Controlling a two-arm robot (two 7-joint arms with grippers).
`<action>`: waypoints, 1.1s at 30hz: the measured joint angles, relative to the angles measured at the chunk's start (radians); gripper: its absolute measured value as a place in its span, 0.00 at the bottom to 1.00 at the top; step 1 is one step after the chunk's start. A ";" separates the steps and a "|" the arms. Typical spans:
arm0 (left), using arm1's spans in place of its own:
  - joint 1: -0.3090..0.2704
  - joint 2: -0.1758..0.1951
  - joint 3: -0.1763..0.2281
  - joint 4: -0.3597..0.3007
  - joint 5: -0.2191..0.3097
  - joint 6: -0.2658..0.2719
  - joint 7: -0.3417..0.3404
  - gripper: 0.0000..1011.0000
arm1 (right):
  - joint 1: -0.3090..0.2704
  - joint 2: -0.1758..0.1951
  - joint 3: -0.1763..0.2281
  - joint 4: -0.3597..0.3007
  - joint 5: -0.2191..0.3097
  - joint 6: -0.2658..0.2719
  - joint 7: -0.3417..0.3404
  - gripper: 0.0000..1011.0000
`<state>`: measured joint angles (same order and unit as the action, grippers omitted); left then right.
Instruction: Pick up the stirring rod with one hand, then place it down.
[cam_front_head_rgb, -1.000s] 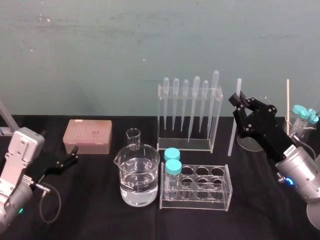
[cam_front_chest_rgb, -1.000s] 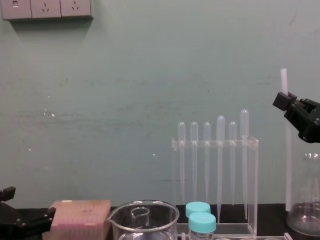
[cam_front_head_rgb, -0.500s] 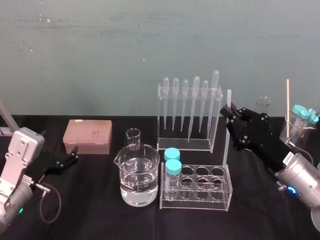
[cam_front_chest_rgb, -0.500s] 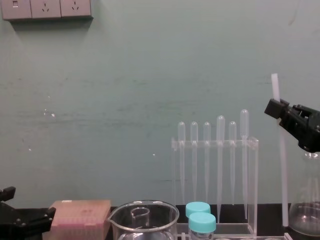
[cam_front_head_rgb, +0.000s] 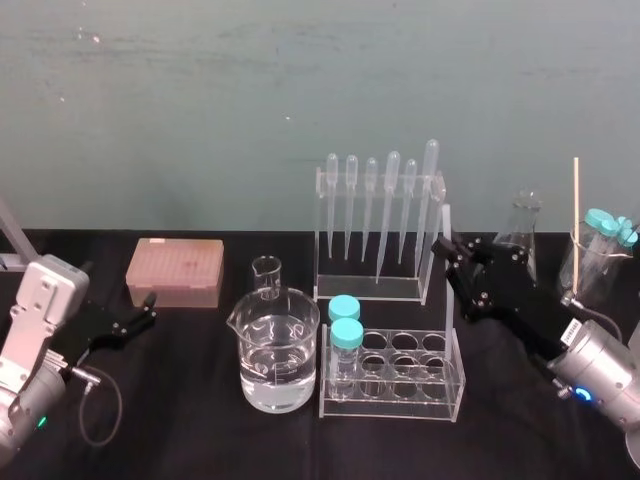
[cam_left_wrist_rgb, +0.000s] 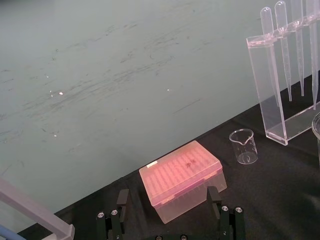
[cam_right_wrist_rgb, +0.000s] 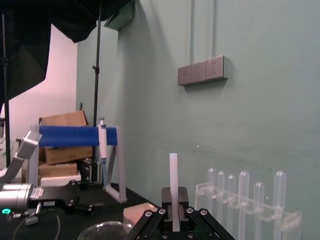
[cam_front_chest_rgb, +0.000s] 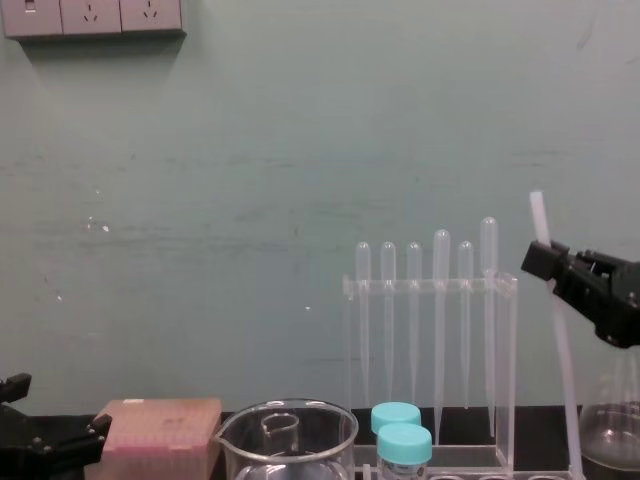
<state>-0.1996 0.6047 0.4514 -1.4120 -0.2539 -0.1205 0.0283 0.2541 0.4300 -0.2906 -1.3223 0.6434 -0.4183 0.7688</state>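
One hand works: the right gripper (cam_front_head_rgb: 452, 258) clamps the stirring rod (cam_front_head_rgb: 446, 220) near its top, so it hangs almost upright at 3 o'clock of the tube rack (cam_front_head_rgb: 392, 408). The left gripper (cam_front_head_rgb: 128, 323) rests at 9 o'clock, fingers (cam_left_wrist_rgb: 122, 199) apart.

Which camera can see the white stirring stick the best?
The chest view: the stirring rod stands out against the wall, nearly whole, tilted, clamped in the right gripper. In the head view the rod blends into the clear pipette rack. In the right wrist view its top end pokes up. The left gripper sits parked.
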 joint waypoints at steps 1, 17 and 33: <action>0.000 0.000 0.000 0.000 0.000 0.000 0.000 0.99 | 0.003 -0.001 -0.003 0.008 -0.001 0.002 0.004 0.07; 0.000 0.000 0.000 0.000 0.000 0.000 0.000 0.99 | 0.074 -0.025 -0.051 0.144 0.007 0.013 0.094 0.07; 0.000 0.000 0.000 0.000 0.000 0.000 0.000 0.99 | 0.119 -0.035 -0.094 0.237 -0.015 0.044 0.115 0.07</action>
<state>-0.1995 0.6047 0.4514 -1.4120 -0.2539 -0.1205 0.0283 0.3730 0.3953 -0.3844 -1.0853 0.6285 -0.3743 0.8840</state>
